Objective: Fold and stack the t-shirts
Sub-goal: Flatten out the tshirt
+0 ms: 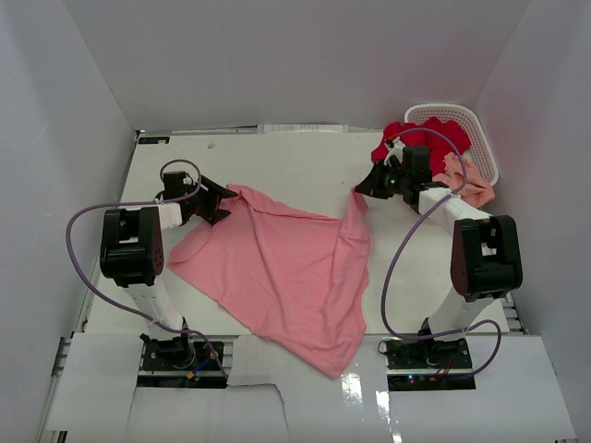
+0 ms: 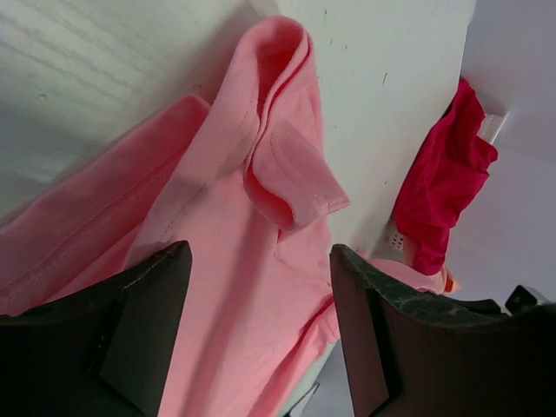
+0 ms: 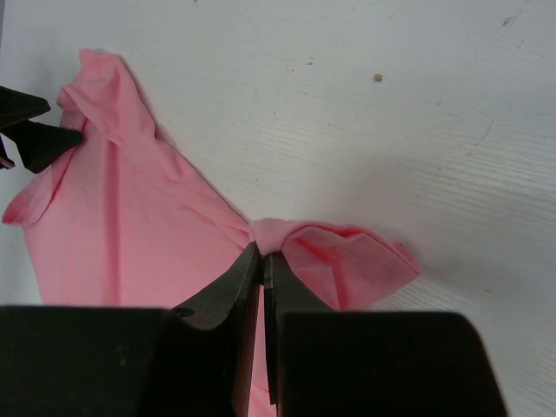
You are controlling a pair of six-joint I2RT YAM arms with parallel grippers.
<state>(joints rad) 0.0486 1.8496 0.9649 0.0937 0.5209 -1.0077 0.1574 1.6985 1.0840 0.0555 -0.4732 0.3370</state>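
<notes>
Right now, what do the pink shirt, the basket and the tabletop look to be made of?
The pink shirt: soft matte knit, likely cotton; it drapes, creases, shows a stitched hem. The basket: probably moulded white plastic; rigid rim, perforated wall. The tabletop: white-painted board, possibly wood; faint grain lines, matte.

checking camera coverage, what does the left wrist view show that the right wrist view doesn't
Only the left wrist view: the deep red t-shirt, at the right. In both views: the right end effector, shut on a bunched fold of the pink t-shirt. Both: the pink t-shirt on the white table, and the left end effector, open, whose tips just show at the right wrist view's left edge.
</notes>
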